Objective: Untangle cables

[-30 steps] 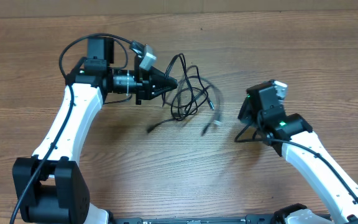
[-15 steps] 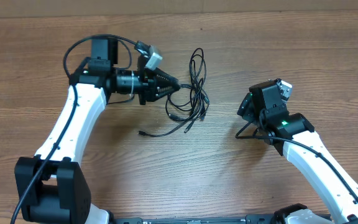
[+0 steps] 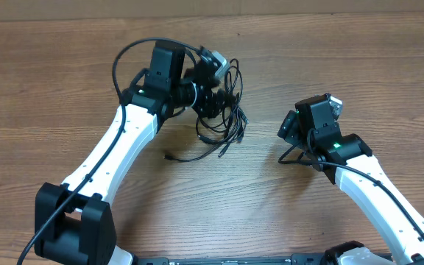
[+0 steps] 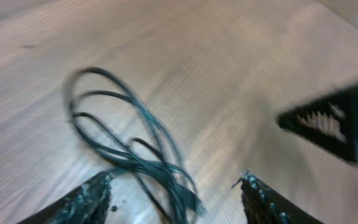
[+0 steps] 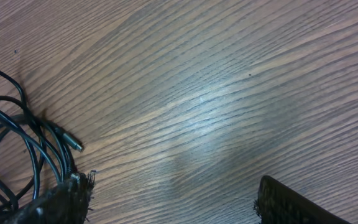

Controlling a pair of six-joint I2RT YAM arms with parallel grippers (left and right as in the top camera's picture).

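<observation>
The cables [image 3: 230,121] lie as a loose black bunch on the wooden table, with one end trailing to the lower left [image 3: 171,156]. My left gripper [image 3: 225,99] hovers over the top of the bunch. In the left wrist view this gripper [image 4: 176,179] is open, and the cables [image 4: 129,140] run down between its spread fingers without being pinched. My right gripper [image 3: 284,143] stands to the right of the bunch, apart from it. The right wrist view shows that gripper [image 5: 174,183] open over bare wood, with the cables [image 5: 11,143] and a plug tip [image 5: 73,144] at the left edge.
The wooden table [image 3: 197,206] spreads on all sides. The left arm's own thick black wire [image 3: 124,59] loops above its wrist. A finger of the right gripper [image 4: 328,124] shows blurred at the right of the left wrist view.
The left arm has swung right over the cable bunch and its jaws have spread apart. The cables shifted and settled on the table. The right gripper widened slightly and stayed in place.
</observation>
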